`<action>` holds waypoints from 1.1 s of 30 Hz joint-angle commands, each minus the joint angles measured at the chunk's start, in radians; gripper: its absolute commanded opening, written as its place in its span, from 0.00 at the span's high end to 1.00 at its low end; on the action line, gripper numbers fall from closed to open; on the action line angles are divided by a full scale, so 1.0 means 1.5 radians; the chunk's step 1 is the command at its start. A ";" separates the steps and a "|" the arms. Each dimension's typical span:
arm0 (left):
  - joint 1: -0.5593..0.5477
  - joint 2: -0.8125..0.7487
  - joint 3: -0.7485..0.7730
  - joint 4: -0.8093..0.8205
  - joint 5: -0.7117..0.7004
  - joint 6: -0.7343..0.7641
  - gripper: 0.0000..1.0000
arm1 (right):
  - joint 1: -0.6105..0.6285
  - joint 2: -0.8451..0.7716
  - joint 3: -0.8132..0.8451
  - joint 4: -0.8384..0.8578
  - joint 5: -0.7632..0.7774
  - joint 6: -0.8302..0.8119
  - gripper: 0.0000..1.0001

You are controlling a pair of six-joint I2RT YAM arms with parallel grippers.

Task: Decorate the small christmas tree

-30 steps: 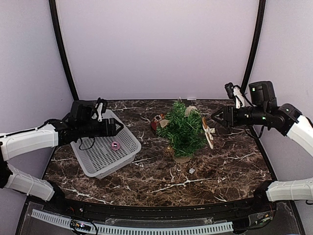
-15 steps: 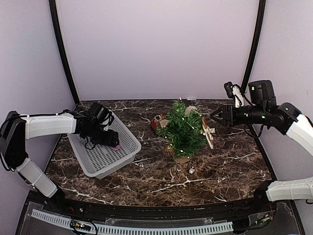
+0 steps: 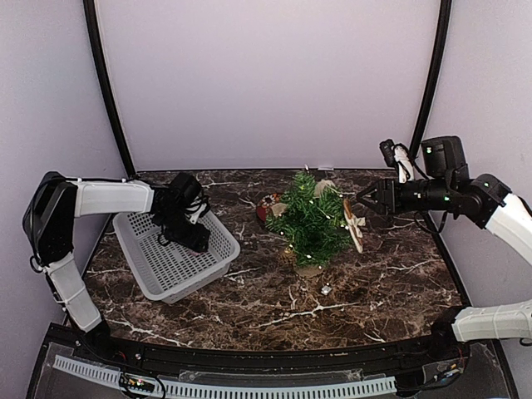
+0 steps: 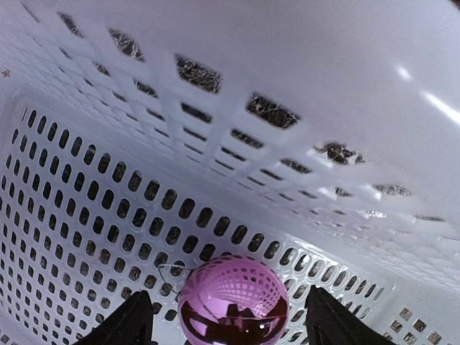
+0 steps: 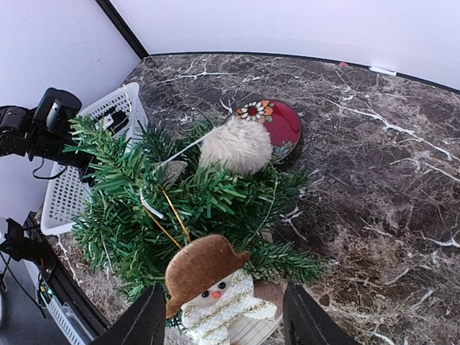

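The left gripper (image 3: 197, 239) reaches down into a white perforated basket (image 3: 166, 278) on the left part of the table (image 3: 391, 283). From above it hides the content. The left wrist view shows a shiny pink ball (image 4: 231, 305) on the basket floor between the open jaws, whose tips are in view at the bottom of the frame. The small christmas tree (image 3: 312, 220) stands in the middle of the table, its pot mostly covered by branches, with a red plate (image 5: 279, 118) partly hidden behind it. A fluffy white ornament (image 5: 236, 146) and a snowman figure (image 5: 214, 287) hang on it. The right gripper (image 3: 366, 199) hovers just beside the tree's right side, jaws spread apart.
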 commanded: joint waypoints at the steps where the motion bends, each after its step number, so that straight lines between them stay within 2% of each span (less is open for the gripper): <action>1: 0.004 0.019 0.038 -0.063 -0.011 0.046 0.25 | -0.004 0.004 0.012 0.024 -0.006 -0.008 0.44; 5: 0.004 0.039 0.052 -0.071 -0.011 0.058 0.29 | -0.004 0.006 0.013 0.025 -0.007 -0.009 0.44; 12: 0.004 0.038 0.053 -0.069 -0.006 0.058 0.45 | -0.004 0.009 0.015 0.026 -0.013 -0.012 0.44; 15: 0.004 0.005 0.050 -0.066 0.011 0.050 0.51 | -0.004 0.008 0.018 0.032 -0.024 -0.013 0.43; 19: 0.004 -0.081 0.046 -0.043 0.055 0.027 0.53 | -0.004 0.006 0.020 0.058 -0.054 -0.016 0.43; 27: 0.004 -0.266 0.064 0.059 0.189 -0.047 0.55 | -0.002 0.008 0.040 0.142 -0.139 -0.018 0.43; 33: 0.002 -0.359 0.052 0.206 0.358 -0.130 0.55 | 0.035 0.027 0.058 0.229 -0.175 -0.020 0.44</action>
